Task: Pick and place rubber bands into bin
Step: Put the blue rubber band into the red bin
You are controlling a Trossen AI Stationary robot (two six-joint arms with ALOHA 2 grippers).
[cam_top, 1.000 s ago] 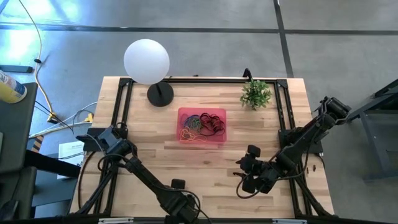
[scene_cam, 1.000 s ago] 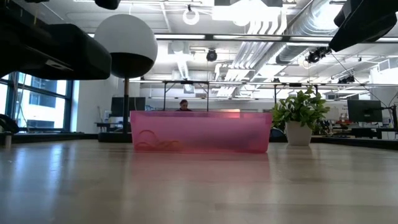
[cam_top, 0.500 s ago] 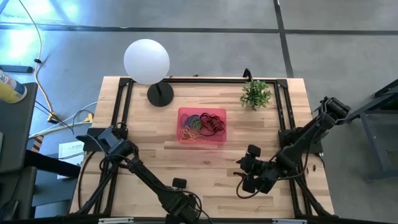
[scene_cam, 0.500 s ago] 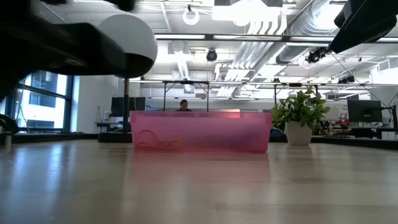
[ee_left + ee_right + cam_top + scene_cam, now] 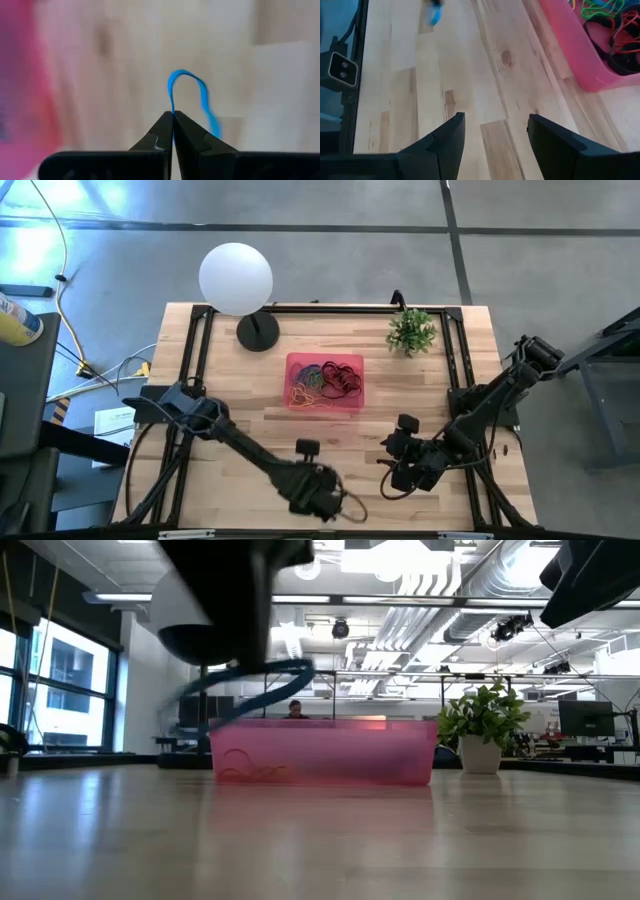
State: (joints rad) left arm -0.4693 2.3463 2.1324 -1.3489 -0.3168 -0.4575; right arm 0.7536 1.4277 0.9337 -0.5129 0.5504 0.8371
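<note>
My left gripper (image 5: 335, 498) is over the near middle of the table, shut on a thin blue rubber band (image 5: 192, 95), which also shows as a blurred blue loop (image 5: 250, 685) in the low view. The bin (image 5: 325, 383), a shallow pink tray, sits flat at the table's centre and holds several rubber bands (image 5: 322, 380) in red, green, black, yellow and orange. My right gripper (image 5: 393, 465) hovers open over the table's near right part, touching nothing. My left gripper pinches the blue band between its two fingertips (image 5: 167, 127) at one spot on the loop (image 5: 172, 107). The rest of the loop curves out beyond the fingertips. The band is lifted clear of the table, with bare wood below it.
A white globe lamp (image 5: 236, 277) on a dark base stands at the far left of the table. A small potted plant (image 5: 412, 331) stands at the far right. Bare wood (image 5: 350, 435) lies between the bin and both grippers. A person (image 5: 295, 709) shows far off in the room behind.
My left arm has swung from the table's near edge toward the right and a little toward the bin, carrying the blue band; it now shows blurred in front of the lamp in the low view. My right arm has kept still.
</note>
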